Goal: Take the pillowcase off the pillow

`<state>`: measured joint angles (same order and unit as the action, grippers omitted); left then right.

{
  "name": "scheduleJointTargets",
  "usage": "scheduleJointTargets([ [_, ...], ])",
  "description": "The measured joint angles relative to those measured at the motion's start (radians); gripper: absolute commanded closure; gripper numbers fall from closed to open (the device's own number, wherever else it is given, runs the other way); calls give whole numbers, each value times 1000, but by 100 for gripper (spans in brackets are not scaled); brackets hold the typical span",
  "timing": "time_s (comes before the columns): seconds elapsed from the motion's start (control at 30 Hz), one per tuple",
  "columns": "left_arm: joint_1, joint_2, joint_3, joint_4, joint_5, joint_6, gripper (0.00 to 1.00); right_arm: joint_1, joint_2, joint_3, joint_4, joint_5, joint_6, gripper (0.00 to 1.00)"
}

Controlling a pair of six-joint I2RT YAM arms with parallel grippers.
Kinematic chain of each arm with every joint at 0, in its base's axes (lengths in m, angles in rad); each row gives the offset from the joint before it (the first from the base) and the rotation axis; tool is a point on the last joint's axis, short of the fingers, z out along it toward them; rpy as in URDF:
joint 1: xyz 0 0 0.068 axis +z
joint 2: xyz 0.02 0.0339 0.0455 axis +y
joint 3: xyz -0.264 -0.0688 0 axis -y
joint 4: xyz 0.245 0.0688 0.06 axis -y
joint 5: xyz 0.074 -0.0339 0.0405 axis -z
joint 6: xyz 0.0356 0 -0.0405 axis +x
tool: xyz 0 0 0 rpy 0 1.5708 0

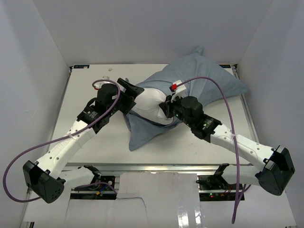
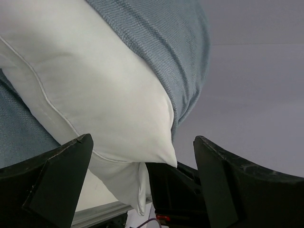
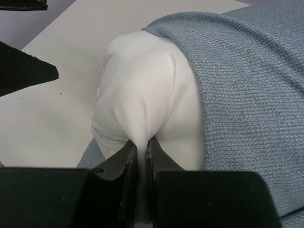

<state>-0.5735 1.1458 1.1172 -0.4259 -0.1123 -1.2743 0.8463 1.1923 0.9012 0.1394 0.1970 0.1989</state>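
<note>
Left arm (image 1: 66,145) and right arm (image 1: 242,145): white links, black joints; a purple cable (image 1: 227,107) loops off each; fingers (image 2: 57,185) black, wedge-shaped.

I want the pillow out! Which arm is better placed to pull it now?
Probably the right: the right gripper is shut on the pillow poking out of the pillowcase. The left gripper is open, holding nothing.

You only see one end of the pillow (image 1: 149,103); rest is hidden inside the pillowcase (image 1: 204,76). Both wrist views crop it.
</note>
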Motion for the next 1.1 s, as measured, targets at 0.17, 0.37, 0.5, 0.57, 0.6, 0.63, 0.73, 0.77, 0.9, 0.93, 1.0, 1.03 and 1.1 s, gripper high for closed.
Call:
scheduleJointTargets([
  [0.17, 0, 1, -39, -19, -4, -61, 2, 6, 0, 0, 0, 7, 0, 92],
  [0.37, 0, 95, -56, -3, 54, -90, 2, 13, 0, 0, 0, 21, -1, 92],
  [0.5, 0, 173, -69, 14, 85, -115, 2, 14, 0, 0, -2, 25, -8, 92],
  [0.57, 0, 206, -70, 29, 98, -118, 2, 20, 0, 0, -9, 26, -12, 92],
  [0.6, -1, 227, -67, 39, 103, -120, 2, 23, 0, 0, -13, 28, -14, 92],
  [0.63, -2, 247, -60, 44, 107, -121, 2, 25, 1, 0, -17, 31, -17, 92],
  [0.73, -5, 315, -32, 76, 117, -119, 7, 30, 6, -5, -24, 44, -23, 92],
  [0.77, -5, 331, -31, 98, 123, -114, 20, 32, 7, -11, -23, 50, -24, 92],
  [0.9, -5, 342, -88, 227, 157, -100, 100, 47, 9, -40, -27, 66, -26, 86],
  [0.93, -6, 330, -111, 254, 153, -96, 100, 51, 10, -45, -28, 65, -26, 72],
  [1.0, -6, 293, -168, 286, 124, -83, 100, 62, 9, -50, -27, 58, -19, 51],
  [1.03, -6, 273, -191, 293, 106, -73, 100, 69, 6, -50, -20, 53, -16, 42],
  [1.1, -6, 241, -214, 291, 77, -41, 100, 80, -8, -47, -16, 42, -11, 25],
])
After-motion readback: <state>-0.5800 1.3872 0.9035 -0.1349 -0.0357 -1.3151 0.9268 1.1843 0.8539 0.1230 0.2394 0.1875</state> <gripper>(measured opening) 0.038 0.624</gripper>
